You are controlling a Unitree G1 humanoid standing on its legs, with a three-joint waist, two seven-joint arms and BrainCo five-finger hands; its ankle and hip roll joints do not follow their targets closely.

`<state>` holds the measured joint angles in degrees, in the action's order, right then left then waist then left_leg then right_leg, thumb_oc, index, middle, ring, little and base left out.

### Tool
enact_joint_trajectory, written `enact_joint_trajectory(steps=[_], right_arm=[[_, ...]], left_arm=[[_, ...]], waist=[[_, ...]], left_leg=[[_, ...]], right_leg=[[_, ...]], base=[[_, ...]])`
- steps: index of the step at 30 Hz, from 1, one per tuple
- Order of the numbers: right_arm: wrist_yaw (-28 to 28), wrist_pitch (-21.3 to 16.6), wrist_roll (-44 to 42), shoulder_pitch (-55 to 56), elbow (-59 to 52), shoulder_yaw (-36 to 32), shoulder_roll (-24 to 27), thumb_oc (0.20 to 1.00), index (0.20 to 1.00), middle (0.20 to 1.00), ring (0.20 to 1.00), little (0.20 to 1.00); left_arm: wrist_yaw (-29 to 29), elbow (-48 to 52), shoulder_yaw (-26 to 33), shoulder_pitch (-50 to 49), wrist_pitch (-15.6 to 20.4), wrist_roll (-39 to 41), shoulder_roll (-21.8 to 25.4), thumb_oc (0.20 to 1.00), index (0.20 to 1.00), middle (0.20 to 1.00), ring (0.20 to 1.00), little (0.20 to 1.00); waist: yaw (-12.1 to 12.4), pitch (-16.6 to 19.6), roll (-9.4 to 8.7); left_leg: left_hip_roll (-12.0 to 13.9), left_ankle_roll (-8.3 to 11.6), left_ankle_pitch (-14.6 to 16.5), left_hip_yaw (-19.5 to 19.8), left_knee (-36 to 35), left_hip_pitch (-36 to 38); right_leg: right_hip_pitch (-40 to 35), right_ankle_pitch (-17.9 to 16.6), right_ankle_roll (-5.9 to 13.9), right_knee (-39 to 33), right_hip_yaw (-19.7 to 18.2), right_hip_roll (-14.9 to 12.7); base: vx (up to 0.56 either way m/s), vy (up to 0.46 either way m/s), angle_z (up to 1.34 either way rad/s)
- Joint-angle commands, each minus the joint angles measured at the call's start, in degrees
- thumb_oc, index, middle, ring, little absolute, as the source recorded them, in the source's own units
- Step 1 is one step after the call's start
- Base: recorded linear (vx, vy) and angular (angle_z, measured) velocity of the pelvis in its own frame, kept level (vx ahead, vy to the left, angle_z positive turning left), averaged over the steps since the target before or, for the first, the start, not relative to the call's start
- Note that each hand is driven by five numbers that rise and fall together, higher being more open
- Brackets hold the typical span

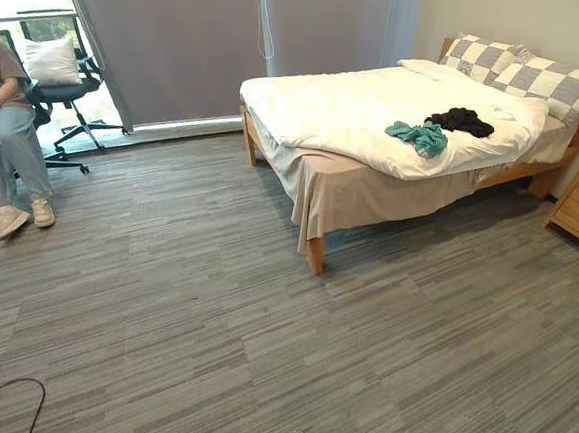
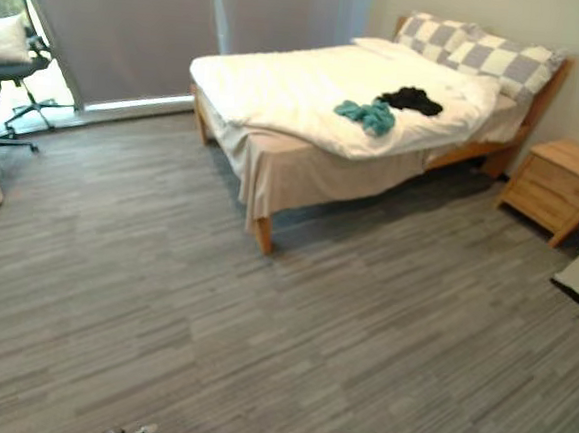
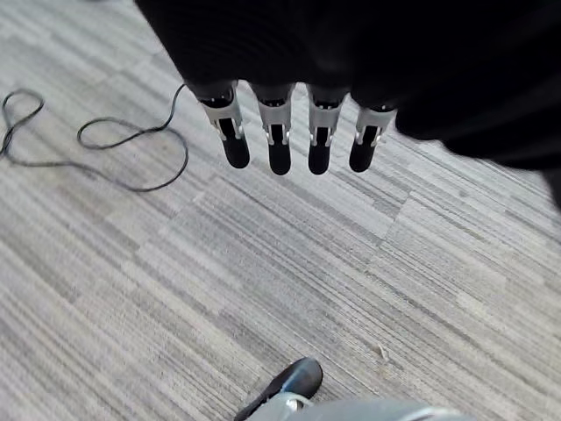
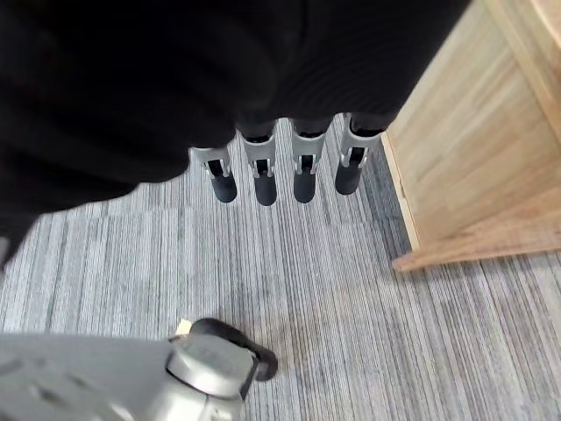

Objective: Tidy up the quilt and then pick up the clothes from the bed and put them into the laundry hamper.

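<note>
Standing well back from the wooden-framed bed (image 1: 317, 251), the robot has not yet begun the job: the white quilt (image 1: 348, 111) lies rumpled across the mattress, hanging unevenly over the near side edge and leaving the beige sheet (image 1: 372, 193) bare near the foot corner. A crumpled teal garment (image 1: 418, 136) rests on the quilt close to that near side edge, and a bunched black garment (image 1: 461, 121) sits just beside it, nearer the checked grey-and-white pillows (image 1: 526, 73) at the head. The left hand (image 3: 294, 145) hangs over the grey striped floor (image 1: 259, 345) with its fingers straight and apart, holding nothing; the right hand (image 4: 280, 175) hangs likewise, fingers straight and empty, beside a pale wooden cabinet (image 4: 473, 167). No laundry hamper can be made out. Pulling the quilt straight while the clothes lie on it would likely slide the teal garment off the edge onto the floor or fold it under. A person (image 1: 4, 144) sits on an office chair (image 1: 64, 88) by the window, well apart from the bed.
</note>
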<state>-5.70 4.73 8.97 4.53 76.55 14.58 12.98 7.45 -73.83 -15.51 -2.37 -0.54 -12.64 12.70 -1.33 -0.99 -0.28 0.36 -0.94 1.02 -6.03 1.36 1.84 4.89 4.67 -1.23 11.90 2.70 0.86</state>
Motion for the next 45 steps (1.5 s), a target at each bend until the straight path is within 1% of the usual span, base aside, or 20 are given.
enact_joint_trajectory(steps=[1,6,9,11,13,15,16,17,19,23,26,27,28,30,33,36,39,41,44,45], right_arm=[[-2.06,-0.38,0.64,-5.93,0.28,1.21,-0.26,1.0,1.0,1.0,1.0,1.0],[-2.5,0.0,0.36,-7.11,-0.02,0.73,-0.04,1.0,1.0,1.0,1.0,1.0],[-2.17,-0.04,0.34,-7.74,-0.78,0.57,-0.28,1.0,1.0,1.0,1.0,1.0],[-2.36,0.18,-0.53,-7.78,-1.72,-0.56,-0.31,1.0,1.0,1.0,1.0,1.0],[-3.35,-0.04,-2.84,-8.12,-3.44,-2.47,0.05,1.0,1.0,1.0,1.0,1.0],[-3.51,-0.04,-3.39,-7.49,-3.49,-3.12,0.11,1.0,1.0,1.0,1.0,1.0],[-3.55,-0.04,-3.8,-6.83,-3.47,-3.66,0.54,1.0,1.0,1.0,1.0,1.0],[-3.55,-0.04,-3.8,-6.81,-3.47,-3.65,0.56,1.0,1.0,1.0,1.0,1.0],[-2.93,0.21,-4.51,-6.66,-2.8,-4.5,0.67,1.0,1.0,1.0,1.0,1.0],[-2.36,0.11,-3.46,-5.05,-1.17,-4.08,0.65,1.0,1.0,1.0,1.0,1.0],[-1.98,0.63,0.16,-5.26,-0.23,-1.62,1.27,1.0,1.0,1.0,1.0,1.0],[-2.17,1.56,5.29,-6.6,0.66,1.81,2.37,1.0,1.0,1.0,1.0,1.0],[-2.86,1.64,4.81,-7.24,0.18,1.53,3.21,1.0,1.0,1.0,1.0,1.0],[-3.69,1.71,3.68,-9.16,-0.55,1.01,4.13,1.0,1.0,1.0,1.0,1.0],[-5.16,1.59,9.31,-11.41,-2.42,4.7,5.68,1.0,1.0,1.0,1.0,1.0],[-4.82,1.15,15.59,-10.81,-3.38,7.81,6.06,1.0,1.0,1.0,1.0,1.0],[-4.79,1.0,15.41,-9.94,-3.43,7.0,5.12,1.0,1.0,1.0,1.0,1.0],[-4.68,0.7,14.51,-8.77,-2.67,6.62,3.23,1.0,1.0,1.0,1.0,1.0],[-5.46,0.96,8.09,-8.8,-3.34,1.28,1.26,1.0,1.0,1.0,1.0,1.0],[-5.46,0.97,8.09,-8.8,-3.34,1.28,1.26,1.0,1.0,1.0,1.0,1.0]], left_arm=[[2.4,-0.08,-0.83,5.2,0.94,-3.68,0.84,1.0,1.0,1.0,1.0,1.0],[2.25,0.33,-1.08,6.49,0.86,-2.99,0.93,1.0,1.0,1.0,1.0,1.0],[2.41,0.49,-0.86,7.46,0.6,-2.95,2.24,1.0,1.0,1.0,1.0,1.0],[2.83,0.33,-0.33,7.4,-0.09,-3.26,2.33,1.0,1.0,1.0,1.0,1.0],[2.85,-0.37,0.09,7.07,-0.55,-3.02,2.23,1.0,1.0,1.0,1.0,1.0],[2.51,-0.88,0.33,6.62,-0.52,-3.71,2.38,1.0,1.0,1.0,1.0,1.0],[2.16,-1.29,0.18,6.42,-0.45,-4.98,2.62,1.0,1.0,1.0,1.0,1.0],[2.16,-1.3,0.17,6.41,-0.44,-4.99,2.59,1.0,1.0,1.0,1.0,1.0],[1.46,-2.06,-0.28,7.06,-0.55,-7.21,2.69,1.0,1.0,1.0,1.0,1.0],[1.51,-2.6,-0.17,6.49,0.22,-7.77,2.44,1.0,1.0,1.0,1.0,1.0],[1.66,-2.3,-0.1,6.42,0.14,-7.02,2.26,1.0,1.0,1.0,1.0,1.0],[2.2,-0.35,-1.01,7.91,-0.2,-5.65,2.08,1.0,1.0,1.0,1.0,1.0],[3.05,1.18,-1.44,9.11,-0.3,-4.58,2.03,1.0,1.0,1.0,1.0,1.0],[4.57,2.36,-2.14,10.92,-0.6,-3.61,1.45,1.0,1.0,1.0,1.0,1.0],[7.28,4.98,-3.73,11.85,-0.14,-4.48,0.53,1.0,1.0,1.0,1.0,1.0],[8.18,5.67,-4.09,11.32,0.21,-6.01,-0.11,1.0,1.0,1.0,1.0,1.0],[7.29,4.04,-4.19,10.97,-0.67,-8.06,-0.67,1.0,1.0,1.0,1.0,1.0],[6.9,2.53,-3.62,9.72,-1.18,-8.93,-0.8,1.0,1.0,1.0,1.0,1.0],[6.12,-0.12,-2.35,8.78,-2.67,-10.32,0.18,1.0,1.0,1.0,1.0,1.0],[6.12,-0.13,-2.35,8.79,-2.67,-10.32,0.18,1.0,1.0,1.0,1.0,1.0]], waist=[[-1.01,-6.37,-1.78],[-0.99,-7.66,-1.99],[-0.23,-9.11,-1.96],[-0.86,-11.15,-1.53],[-2.19,-12.77,-0.4],[-3.08,-13.08,-0.52],[-4.15,-13.45,-0.96],[-4.3,-13.63,-0.72],[-5.95,-13.98,-0.61],[-7.32,-12.52,0.13],[-7.55,-12.24,1.31],[-6.06,-13.47,0.83],[-5.36,-14.92,-0.25],[-4.37,-15.61,-2.44],[-1.96,-15.37,-3.32],[-0.57,-13.57,-2.75],[-0.42,-12.05,-2.77],[-0.39,-10.49,-2.83],[-3.44,-12.05,-1.32],[-3.38,-11.96,-1.4]], left_leg=[[0.26,2.57,3.38,-0.95,-6.36,5.62],[0.28,2.11,3.43,-1.69,-6.36,4.1],[0.75,1.01,3.88,-2.23,-6.36,3.55],[0.75,0.16,4.98,-2.67,-6.36,5.44],[1.91,0.26,6.07,-2.93,-6.36,7.83],[1.43,0.89,7.38,-2.67,-6.36,9.36],[0.86,2.01,8.49,-2.18,-6.36,10.29],[1.14,2.06,8.58,-2.04,-6.36,10.53],[1.44,3.48,10.24,-1.35,-6.36,12.28],[1.99,4.58,13.8,-0.38,-6.36,17.59],[4.5,5.64,11.19,-0.38,0.79,16.79],[7.2,8.02,-2.02,0.98,27.95,4.31],[7.68,8.0,-4.33,0.33,36.49,0.22],[9.23,7.21,-2.43,-3.84,41.43,-4.77],[7.68,7.11,0.79,-8.45,35.52,-11.33],[4.91,5.59,0.56,-13.2,16.38,-11.26],[5.66,5.08,-0.69,-19.71,6.36,-9.0],[2.67,2.67,-0.28,-18.36,0.91,-4.38],[2.77,0.82,0.91,-17.83,-6.29,3.57],[2.67,0.79,0.93,-17.89,-6.27,3.47]], right_leg=[[-11.55,0.76,8.37,-14.53,-2.31,-4.76],[-8.61,1.0,8.95,-12.33,-2.55,-4.96],[-1.62,1.69,11.11,0.64,-1.38,-4.79],[5.55,-3.49,14.75,14.56,0.22,-6.3],[10.92,-5.55,14.66,21.73,0.89,-5.82],[12.81,-3.73,14.08,15.3,2.42,-6.29],[11.15,-3.86,13.14,1.2,3.79,-7.8],[10.5,-4.1,13.13,0.53,4.1,-7.58],[11.34,-6.85,13.79,-11.37,1.6,-8.49],[11.64,-9.12,13.62,-12.32,-1.65,-8.75],[10.1,-8.23,11.87,-10.49,-0.94,-7.01],[3.18,-6.23,7.69,-12.09,1.37,-6.62],[0.29,-5.46,6.21,-13.23,1.8,-7.11],[-3.12,-4.1,5.37,-15.0,1.59,-7.96],[-7.78,-1.67,5.73,-16.22,1.45,-8.33],[-11.4,1.33,6.89,-16.48,2.6,-7.86],[-14.95,4.36,7.26,-15.32,4.31,-6.43],[-13.41,4.22,8.64,-6.72,5.63,-5.81],[-0.16,-3.15,14.42,19.77,4.82,-7.7],[0.08,-3.04,14.44,20.02,4.71,-7.8]], base=[[0.04,0.048,-0.14],[0.02,0.051,-0.09],[-0.01,0.073,-0.19],[0.05,0.082,-0.37],[0.2,0.055,-0.22],[0.42,-0.068,0.01],[0.41,-0.113,0.01],[0.42,-0.131,0.04],[0.37,-0.115,0.12],[0.53,-0.175,0.26],[0.44,-0.285,0.17],[0.43,-0.497,0.24],[0.54,-0.596,0.29],[0.34,-0.212,0.32],[0.41,-0.014,-0.29],[0.45,0.087,-0.24],[0.42,0.081,0.16],[0.37,0.095,0.04],[0.3,0.111,0.12],[0.25,0.068,0.64]])
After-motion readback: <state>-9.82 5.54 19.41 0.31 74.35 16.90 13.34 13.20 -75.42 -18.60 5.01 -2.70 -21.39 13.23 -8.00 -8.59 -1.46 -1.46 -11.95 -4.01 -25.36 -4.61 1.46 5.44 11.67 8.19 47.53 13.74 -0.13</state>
